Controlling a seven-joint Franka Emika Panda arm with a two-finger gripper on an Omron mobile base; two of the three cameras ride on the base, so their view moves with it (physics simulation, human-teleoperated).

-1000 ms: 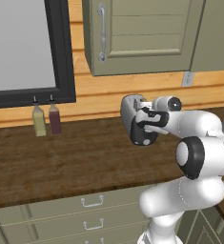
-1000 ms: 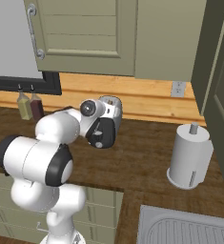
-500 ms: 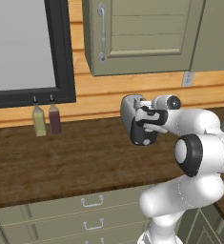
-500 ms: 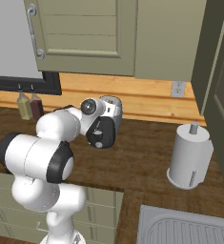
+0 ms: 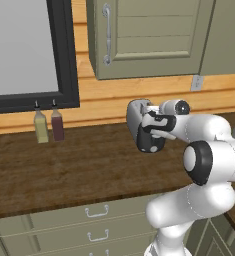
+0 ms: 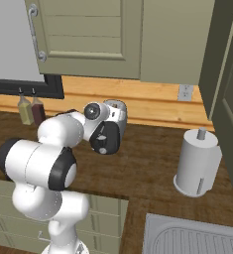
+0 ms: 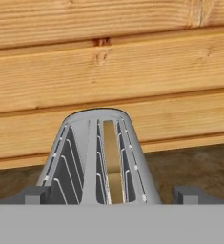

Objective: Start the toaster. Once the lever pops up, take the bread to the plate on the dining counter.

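The silver-grey toaster stands on the wooden counter against the plank wall, its black end panel with a round knob facing the arm. In the hand view I look along the toaster's top. The tan bread sits down in its right slot, and the left slot is empty. My gripper is open, with one dark fingertip on each side of the toaster's near end and nothing held. From the left base view the gripper hovers at the toaster's top, over the panel end. The plate and the dining counter are out of view.
Two bottles stand at the wall left of the toaster, under a black-framed window. A white paper towel roll stands to the right, with a sink in front of it. Wall cabinets hang overhead.
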